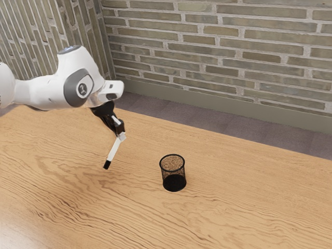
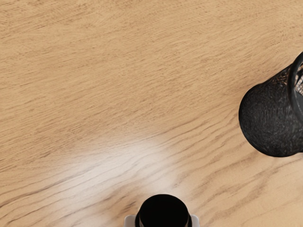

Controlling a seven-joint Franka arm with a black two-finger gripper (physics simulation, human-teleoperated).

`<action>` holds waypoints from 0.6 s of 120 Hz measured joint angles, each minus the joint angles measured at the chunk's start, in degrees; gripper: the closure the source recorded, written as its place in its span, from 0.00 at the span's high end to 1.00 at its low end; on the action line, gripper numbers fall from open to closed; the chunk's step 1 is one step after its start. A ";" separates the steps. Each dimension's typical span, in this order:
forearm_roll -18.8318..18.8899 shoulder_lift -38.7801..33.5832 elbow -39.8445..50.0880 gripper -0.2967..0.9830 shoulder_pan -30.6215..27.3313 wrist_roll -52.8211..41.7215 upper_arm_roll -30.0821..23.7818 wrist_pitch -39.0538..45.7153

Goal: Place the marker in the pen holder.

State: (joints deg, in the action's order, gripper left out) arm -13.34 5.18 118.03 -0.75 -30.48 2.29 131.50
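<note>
— Where to find the marker (image 1: 113, 151)?

— In the gripper (image 1: 121, 136), at the end of the white arm (image 1: 46, 93). Look in the exterior view: held at a slant, with the black end (image 1: 107, 165) low and toward that view's left.

— And the fingers (image 1: 120, 125)? Spread wide?

— No, narrow. Closed on the marker from both sides. Check the wrist view too: a dark, round end between two pale pads (image 2: 195, 222).

— Touching the table (image 1: 244, 207) with that black end?

— Can't tell, honestly.

— Fair enough. Now for the holder (image 1: 174, 182)?

— Standing upright on the table, farther toward the exterior view's right than the marker. Made of black mesh, round, with a dark base and a thin rim.

— In there yet, the marker?

— No, outside, clearly apart from the holder.

— Same story in the wrist view?

— Yes. Shows the holder off to one side of the marker, partly cut by the picture's edge. Catches a pale gleam on the wood as well, near the marker.

— And beyond the table?

— Grayish purple floor (image 1: 228, 125), then a brick wall (image 1: 223, 46).
</note>
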 joint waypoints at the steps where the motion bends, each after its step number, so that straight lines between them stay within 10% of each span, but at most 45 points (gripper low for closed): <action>1: 0.03 -0.08 -0.31 0.16 0.25 0.01 -0.16 -0.12; 72: 0.17 6.09 -14.44 0.16 8.15 -0.29 -7.13 -3.46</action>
State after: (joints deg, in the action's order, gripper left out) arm -13.17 11.27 103.59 7.40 -30.77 -4.84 128.04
